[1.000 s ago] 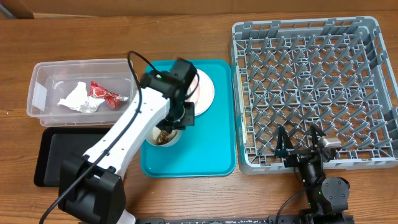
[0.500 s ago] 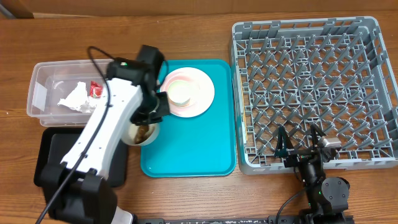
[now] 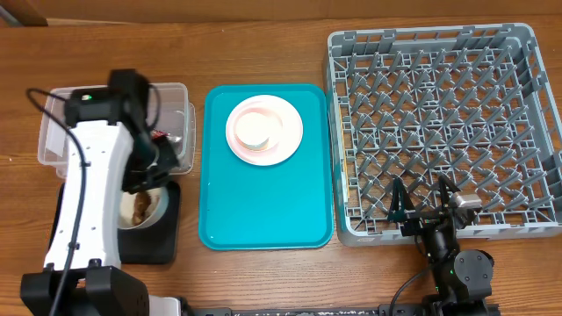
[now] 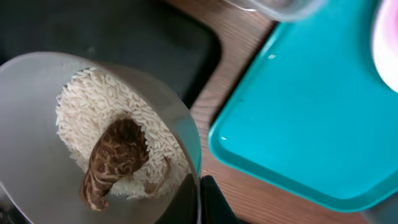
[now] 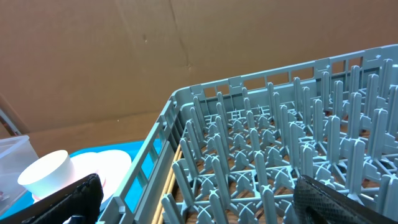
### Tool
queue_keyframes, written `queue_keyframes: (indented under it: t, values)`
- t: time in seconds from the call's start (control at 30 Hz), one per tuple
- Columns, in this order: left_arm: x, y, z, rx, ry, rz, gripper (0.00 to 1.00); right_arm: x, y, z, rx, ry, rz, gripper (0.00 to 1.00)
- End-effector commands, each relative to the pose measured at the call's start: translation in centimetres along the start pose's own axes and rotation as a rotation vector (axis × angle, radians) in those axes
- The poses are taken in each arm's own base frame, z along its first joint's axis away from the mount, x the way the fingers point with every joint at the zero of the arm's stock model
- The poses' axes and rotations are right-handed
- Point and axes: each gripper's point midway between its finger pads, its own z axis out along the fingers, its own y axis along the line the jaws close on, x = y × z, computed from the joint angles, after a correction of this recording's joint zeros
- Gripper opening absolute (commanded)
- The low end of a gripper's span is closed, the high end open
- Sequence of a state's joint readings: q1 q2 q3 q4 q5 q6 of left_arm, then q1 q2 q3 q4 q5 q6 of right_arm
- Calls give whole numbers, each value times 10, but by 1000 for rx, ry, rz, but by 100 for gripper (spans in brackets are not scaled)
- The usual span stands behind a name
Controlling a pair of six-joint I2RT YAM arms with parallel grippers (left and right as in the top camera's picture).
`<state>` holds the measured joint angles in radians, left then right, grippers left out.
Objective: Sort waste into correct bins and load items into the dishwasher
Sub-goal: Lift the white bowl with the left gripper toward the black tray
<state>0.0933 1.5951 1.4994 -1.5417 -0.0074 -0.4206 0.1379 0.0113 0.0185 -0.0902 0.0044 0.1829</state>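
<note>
Wooden table [image 3: 263, 35] runs under everything, and at its left end the left gripper [image 3: 158, 183] is pinched shut on the rim of the white bowl [image 4: 28, 124], one dark fingertip [image 4: 214, 202] showing just outside the lip. Inside lies a bed of rice [image 4: 81, 106] with a brown scrap [image 4: 115, 158] on top. Bowl and load hang over the black tray [image 4: 137, 31], beside the clear tub [image 3: 54, 132].

I'd guess the bowl is stiff, smooth and fairly light, so the rim is the sensible hold, though it could swivel when tipped. The loose grains should pour; the scrap may cling.

Half a second back this bowl was at the left edge of the teal tray [image 3: 263, 211]; now it is clear of it. The pink plate [image 3: 285, 145] and white cup [image 3: 256, 132] sit there unchanged. Far right, the right gripper [image 3: 422, 197] stands wide open by the dish rack [image 3: 492, 53], holding nothing.
</note>
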Motion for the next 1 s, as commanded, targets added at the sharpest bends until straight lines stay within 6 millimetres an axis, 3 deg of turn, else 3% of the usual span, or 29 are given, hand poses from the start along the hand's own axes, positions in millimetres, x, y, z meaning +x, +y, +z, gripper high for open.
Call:
queue_keyframes:
  t: [0.0,0.27,0.53,0.67,0.77,0.97]
  values:
    - [-6,11,-8,46,-15,44,4,1,-2,0,5,-4,1,100]
    - [-15,37,-7,209,8,60,4,1,-2,0,5,-5,1,100]
    - [-35,63,-13,419,-78,30,4,1,-2,0,5,-4,1,100]
    - [-42,72,-5,534,-131,19,4,2,-2,0,5,-4,1,100]
    - [-45,78,14,587,-147,-16,4,1,-2,0,5,-5,1,100]
    - [-47,59,33,785,-204,-18,4,1,-2,0,5,-4,1,100]
